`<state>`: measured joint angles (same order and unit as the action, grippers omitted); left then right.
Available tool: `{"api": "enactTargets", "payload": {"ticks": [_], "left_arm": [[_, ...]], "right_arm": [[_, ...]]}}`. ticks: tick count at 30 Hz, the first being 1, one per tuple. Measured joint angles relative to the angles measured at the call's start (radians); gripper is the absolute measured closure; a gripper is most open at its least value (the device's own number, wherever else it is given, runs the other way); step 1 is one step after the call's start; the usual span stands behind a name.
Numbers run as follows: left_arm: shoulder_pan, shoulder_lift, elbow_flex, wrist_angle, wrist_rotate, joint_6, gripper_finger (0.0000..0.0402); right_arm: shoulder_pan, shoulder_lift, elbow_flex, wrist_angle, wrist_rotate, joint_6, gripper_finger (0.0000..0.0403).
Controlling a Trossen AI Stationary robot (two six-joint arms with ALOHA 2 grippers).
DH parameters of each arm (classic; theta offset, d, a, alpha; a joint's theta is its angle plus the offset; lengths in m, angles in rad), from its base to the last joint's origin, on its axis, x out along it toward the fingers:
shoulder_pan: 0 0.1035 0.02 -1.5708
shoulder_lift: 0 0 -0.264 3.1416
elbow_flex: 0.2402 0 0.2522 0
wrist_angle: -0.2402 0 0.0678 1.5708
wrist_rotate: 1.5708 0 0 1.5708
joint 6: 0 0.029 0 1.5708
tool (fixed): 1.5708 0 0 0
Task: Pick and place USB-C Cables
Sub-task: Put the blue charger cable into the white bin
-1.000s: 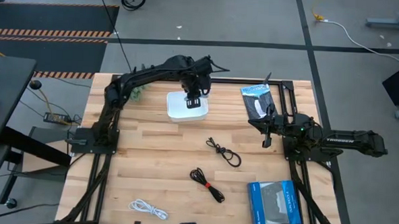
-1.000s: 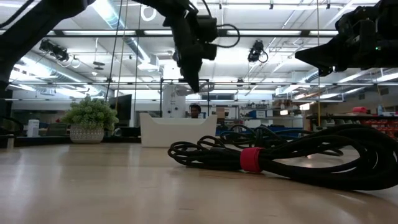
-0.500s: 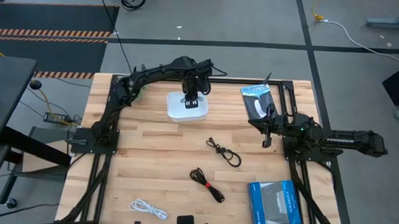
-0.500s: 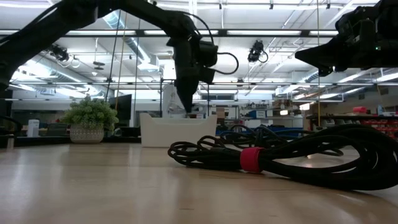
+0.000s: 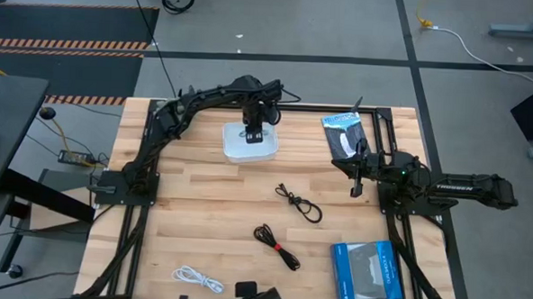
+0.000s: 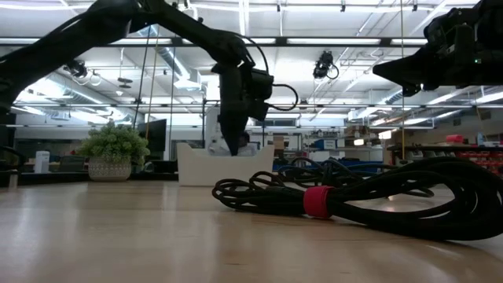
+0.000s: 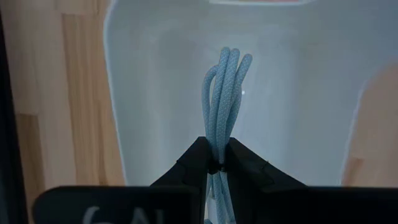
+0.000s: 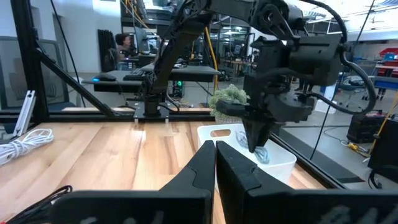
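My left gripper (image 5: 254, 131) stands over the white tray (image 5: 235, 148), fingers pointing down into it, shut on the short pale blue-grey cable bundle (image 7: 224, 93). The right wrist view shows that bundle (image 8: 262, 155) below the fingers, inside the tray (image 8: 283, 163). A black cable (image 5: 298, 203) lies mid-table. The black cable with a red tie (image 5: 277, 244) and the white cable (image 5: 198, 278) lie nearer the near edge. My right gripper (image 5: 356, 185) hovers shut over the table's right side, holding nothing. My left gripper pinches the pale blue-grey bundle between its two fingers (image 7: 199, 163), across the folded strands (image 7: 217, 149). It comes from above, pointing down. The looped end (image 7: 227, 62) hangs below the fingers inside the tray. Whether it touches the tray floor I cannot tell.
A blue packet (image 5: 364, 272) lies at the near right corner and a dark packet (image 5: 344, 133) at the far right. A potted plant (image 6: 114, 149) stands far left. A dark object (image 5: 258, 298) shows at the near edge. Bare wood lies left of the cables.
My left gripper has come down from above the tray until its fingertips are inside the rim, staying shut on the blue-grey bundle, which went down with it. A dark object has appeared at the near edge.
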<state>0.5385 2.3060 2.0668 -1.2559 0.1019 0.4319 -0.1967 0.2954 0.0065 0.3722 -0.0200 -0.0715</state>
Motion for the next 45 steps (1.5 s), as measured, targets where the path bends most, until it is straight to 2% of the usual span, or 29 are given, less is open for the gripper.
{"api": "enactTargets", "payload": {"ticks": [22,34,38,45], "left_arm": [[0.005,0.084,-0.001,0.054,-0.001,0.01,0.0356],[0.015,0.086,-0.001,0.101,-0.003,0.018,0.0355],[0.014,0.086,-0.001,0.1,-0.004,0.022,0.0339],[0.008,0.086,-0.001,0.1,-0.004,0.026,0.0279]], "right_arm": [[0.0,0.0,0.0,0.0,0.0,0.0,0.0383],[0.0,0.0,0.0,0.0,0.0,0.0,0.0383],[0.0,0.0,0.0,0.0,0.0,0.0,0.0383],[0.0,0.0,0.0,0.0,0.0,0.0,0.0383]]}}
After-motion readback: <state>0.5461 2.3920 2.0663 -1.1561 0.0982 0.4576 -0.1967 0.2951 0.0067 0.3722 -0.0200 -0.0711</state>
